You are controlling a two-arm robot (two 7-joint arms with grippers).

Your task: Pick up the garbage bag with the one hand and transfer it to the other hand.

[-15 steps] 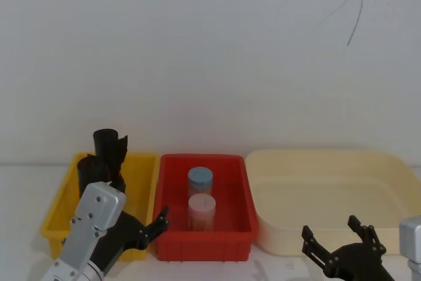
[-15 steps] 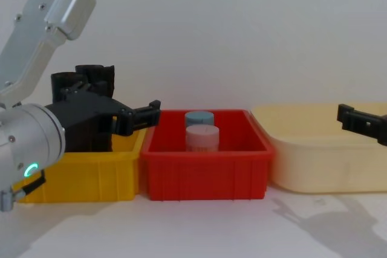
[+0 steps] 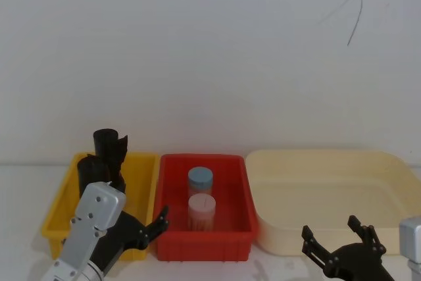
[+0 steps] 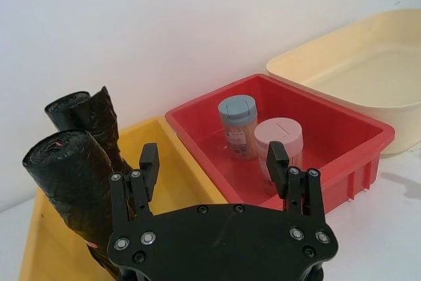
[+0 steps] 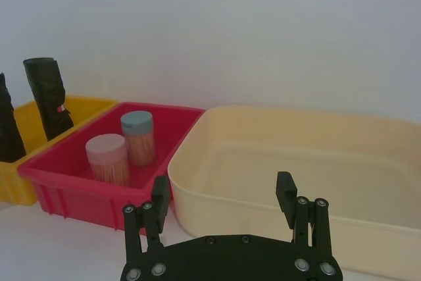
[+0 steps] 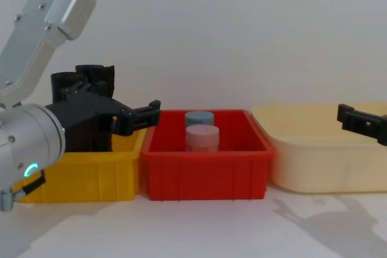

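Left gripper (image 3: 154, 223) hovers in the lower left of the head view, at the near right corner of the yellow bin (image 3: 56, 212), fingers spread wide and gripping nothing. Garbage bag (image 3: 88, 170) stands upright in that bin, just behind the gripper and untouched, with a second black roll (image 3: 110, 149) right behind it. Over in the lower right, the right gripper (image 3: 331, 233) sits low before the cream tub (image 3: 329, 154), likewise open and empty. Centre frame, two jars (image 3: 201, 195) stand in the red bin (image 3: 204, 245).
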